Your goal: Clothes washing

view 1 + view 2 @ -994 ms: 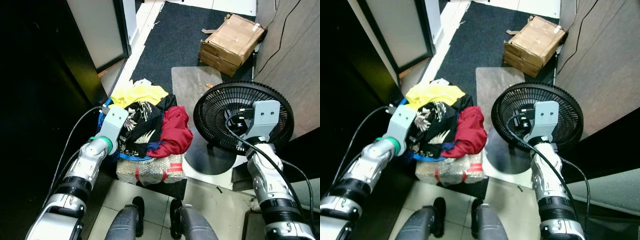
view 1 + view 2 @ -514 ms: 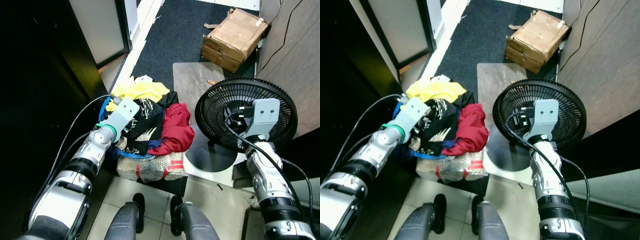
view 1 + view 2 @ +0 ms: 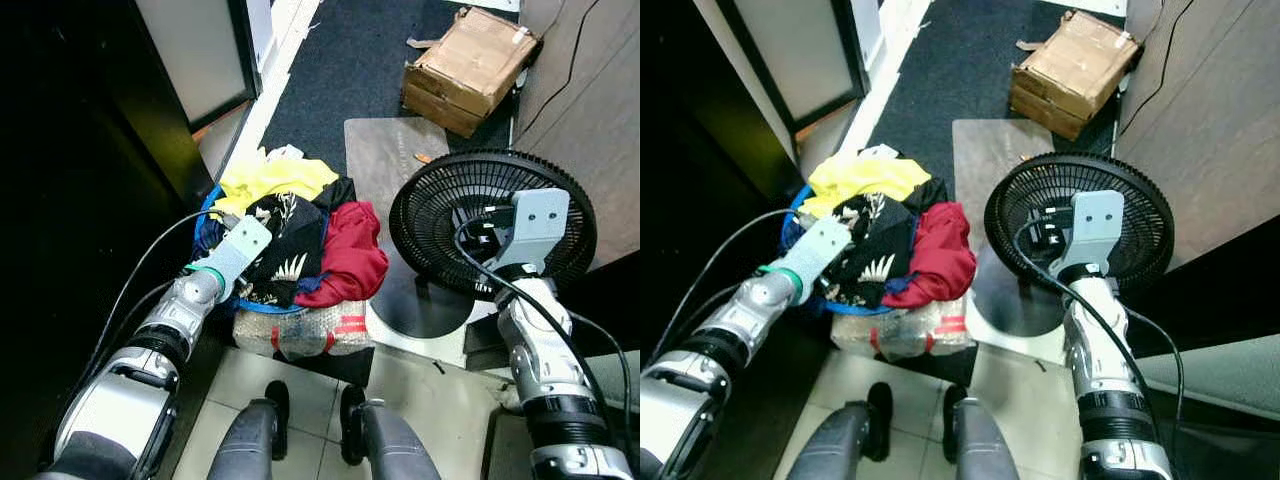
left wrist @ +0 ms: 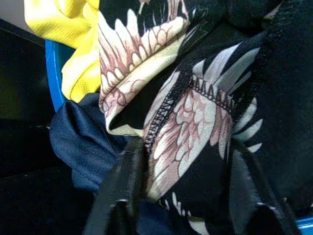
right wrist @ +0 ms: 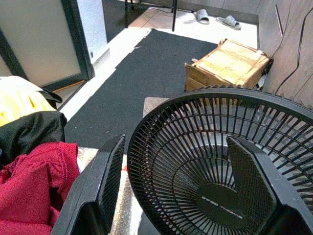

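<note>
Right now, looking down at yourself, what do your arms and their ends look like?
Both arms are jointed silver metal with black ribbed bands. The left arm has a green ring at its wrist and a grey bracket above. The right arm bears a similar grey plate with two holes. Black cables loop along each. The left end effector and right end effector each have two long black fingers.

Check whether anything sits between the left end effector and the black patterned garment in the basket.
Nothing visible does. The left end effector is already at the black patterned garment, its open fingers straddling a fold of the fabric on top of the pile in the blue basket.
</note>
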Available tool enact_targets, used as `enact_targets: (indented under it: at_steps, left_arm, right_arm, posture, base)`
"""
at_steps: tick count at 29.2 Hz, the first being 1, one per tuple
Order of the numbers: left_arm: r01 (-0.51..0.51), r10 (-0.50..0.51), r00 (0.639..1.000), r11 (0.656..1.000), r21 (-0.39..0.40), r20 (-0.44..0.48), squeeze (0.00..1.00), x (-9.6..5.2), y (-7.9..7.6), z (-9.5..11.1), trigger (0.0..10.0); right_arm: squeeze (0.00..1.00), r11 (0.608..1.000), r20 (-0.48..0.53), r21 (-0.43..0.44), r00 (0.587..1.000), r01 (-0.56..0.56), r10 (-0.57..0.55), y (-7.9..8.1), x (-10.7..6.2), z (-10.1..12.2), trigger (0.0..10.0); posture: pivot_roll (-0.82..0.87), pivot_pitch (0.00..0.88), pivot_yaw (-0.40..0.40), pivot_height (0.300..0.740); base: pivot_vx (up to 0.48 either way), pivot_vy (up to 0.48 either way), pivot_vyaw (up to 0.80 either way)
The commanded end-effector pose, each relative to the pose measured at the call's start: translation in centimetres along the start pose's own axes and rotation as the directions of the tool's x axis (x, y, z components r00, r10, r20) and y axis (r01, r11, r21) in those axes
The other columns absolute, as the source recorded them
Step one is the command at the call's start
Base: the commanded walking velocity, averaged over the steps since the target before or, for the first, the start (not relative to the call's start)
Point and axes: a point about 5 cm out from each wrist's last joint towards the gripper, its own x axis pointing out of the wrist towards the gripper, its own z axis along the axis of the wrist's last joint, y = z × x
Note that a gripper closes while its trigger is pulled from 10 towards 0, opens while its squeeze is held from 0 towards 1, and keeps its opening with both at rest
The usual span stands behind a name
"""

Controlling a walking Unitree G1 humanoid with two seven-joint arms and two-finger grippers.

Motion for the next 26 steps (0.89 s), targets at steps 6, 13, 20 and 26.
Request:
enact_targets:
  at_steps: [6, 13, 20, 26]
  left_arm:
    - [0.017, -0.018, 1.0, 0.997, -0.072, -0.017, 0.0, -0.4, -0.5, -1.3, 0.0]
    - [0.007, -0.008, 1.0, 0.992, -0.127, -0.003, 0.0, -0.4, 0.0, -1.4, 0.0]
    - [-0.006, 0.004, 1.0, 0.984, -0.177, -0.011, 0.0, -0.7, 0.6, -2.5, 0.0]
    - [-0.06, 0.1, 0.991, 0.931, -0.36, 0.093, 0.0, -1.2, 4.1, -0.9, 0.0]
  right_arm:
    - [0.0, 0.999, -0.055, 0.013, 0.998, 0.034, -0.033, -0.6, -1.1, -1.3, 10.0]
    - [0.0, 0.999, -0.061, 0.021, 0.998, 0.036, -0.035, -0.3, -1.0, -1.4, 10.0]
    - [0.0, 0.999, -0.063, 0.021, 0.997, 0.039, -0.037, -0.4, -0.9, -1.4, 10.0]
    - [0.0, 0.999, -0.035, 0.044, 0.999, 0.029, -0.028, 0.2, -0.2, -0.7, 10.0]
  posture:
    - [-0.03, 0.406, 0.101, 0.74]
    - [-0.02, 0.405, 0.106, 0.74]
    - [-0.02, 0.392, 0.104, 0.74]
    - [-0.01, 0.352, 0.091, 0.74]
  base:
    - [0.0, 0.0, 0.0]
    - [0.0, 0.0, 0.0]
    - [0.0, 0.0, 0.0]
    - [0.0, 0.0, 0.0]
